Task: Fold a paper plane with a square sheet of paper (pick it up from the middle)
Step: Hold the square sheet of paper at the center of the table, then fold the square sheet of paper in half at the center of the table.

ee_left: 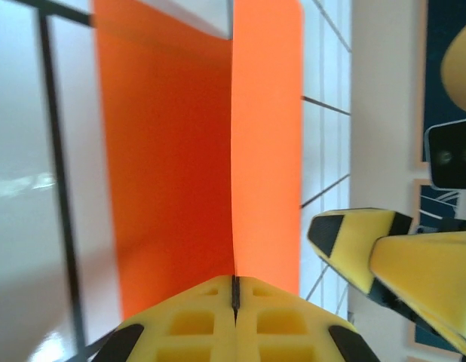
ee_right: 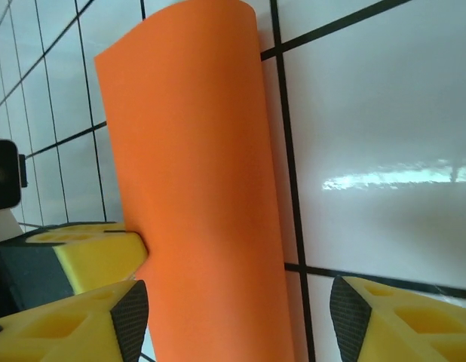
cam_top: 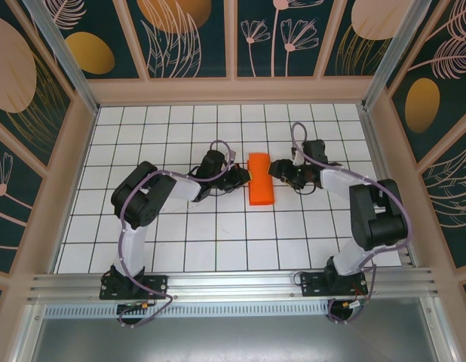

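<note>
The square sheet of paper (cam_top: 260,190) is bright orange and bent over into a tall curved fold at the table's middle. My left gripper (cam_top: 246,179) is at its left edge, jaws shut on the paper where two layers meet (ee_left: 234,280). In the left wrist view one side of the sheet (ee_left: 165,151) looks dark and the other side (ee_left: 267,136) bright. My right gripper (cam_top: 274,170) is at the sheet's right side and open. Its fingertips (ee_right: 132,317) straddle the curved paper (ee_right: 195,188) without pressing it.
The white grid table (cam_top: 218,226) is walled by a wooden frame (cam_top: 233,90) at the back and both sides. A metal rail (cam_top: 233,283) runs along the near edge by the arm bases. The right gripper's yellow fingers (ee_left: 361,241) show close beside the sheet in the left wrist view.
</note>
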